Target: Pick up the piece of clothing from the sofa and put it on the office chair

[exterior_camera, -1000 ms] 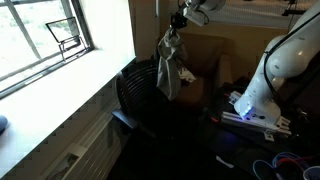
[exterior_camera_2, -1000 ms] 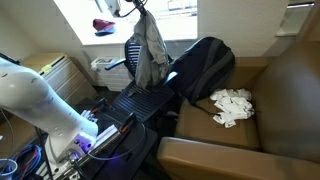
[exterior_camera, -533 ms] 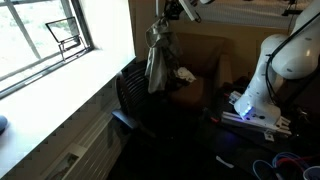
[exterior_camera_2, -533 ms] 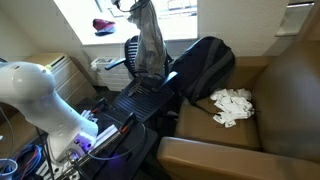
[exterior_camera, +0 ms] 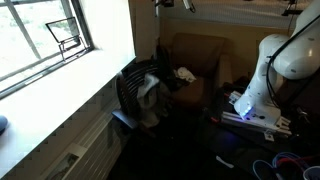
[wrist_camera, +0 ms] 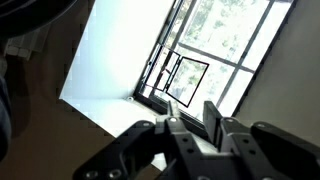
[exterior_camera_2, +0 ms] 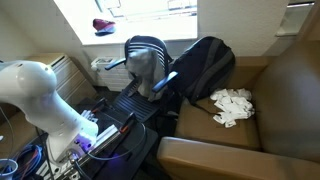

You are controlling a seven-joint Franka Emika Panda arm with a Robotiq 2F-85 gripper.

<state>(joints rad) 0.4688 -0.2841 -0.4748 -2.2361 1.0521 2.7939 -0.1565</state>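
On the office chair, at the left of an exterior view, the grey piece of clothing lies crumpled over the backrest and seat. Just right of it, on the brown sofa, sits a dark backpack; what it holds cannot be seen. A white crumpled cloth lies beside it. No writing is legible. In the wrist view the gripper has its fingers parted, holding nothing.

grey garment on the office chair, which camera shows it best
Best in an exterior view: the garment, lit, drapes over the office chair. In an exterior view the garment is dim. The wrist view misses it.
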